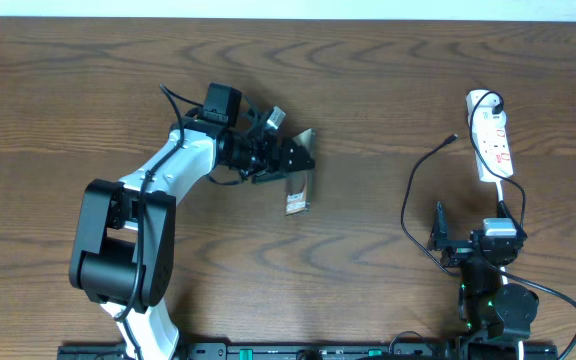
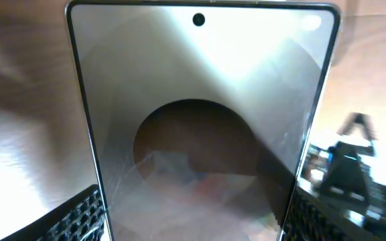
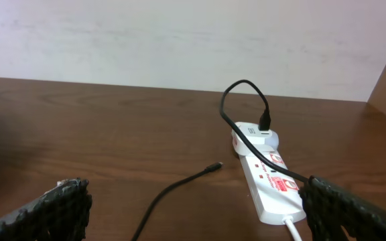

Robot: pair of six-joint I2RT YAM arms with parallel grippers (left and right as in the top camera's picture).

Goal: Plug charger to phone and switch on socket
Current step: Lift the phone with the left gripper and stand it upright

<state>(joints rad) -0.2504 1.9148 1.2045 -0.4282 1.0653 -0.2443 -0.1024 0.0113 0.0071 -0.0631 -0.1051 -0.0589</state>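
My left gripper (image 1: 290,160) is shut on the phone (image 1: 298,194) near the table's middle, its fingers pressed against both long edges. In the left wrist view the phone's glossy screen (image 2: 200,114) fills the frame between the dark ribbed pads (image 2: 79,217). The white socket (image 1: 492,140) lies at the far right, with the charger's black plug (image 1: 489,100) in its far end. From there the thin black charger cable (image 1: 406,205) loops over the table, and its connector tip (image 1: 452,139) lies free to the left of the socket. My right gripper (image 1: 473,238) stands open below the socket, holding nothing.
In the right wrist view the socket (image 3: 267,179), its white cord (image 3: 292,227) and the connector tip (image 3: 214,166) lie ahead between my wide-apart fingers (image 3: 57,209). A pale wall stands behind the table's far edge.
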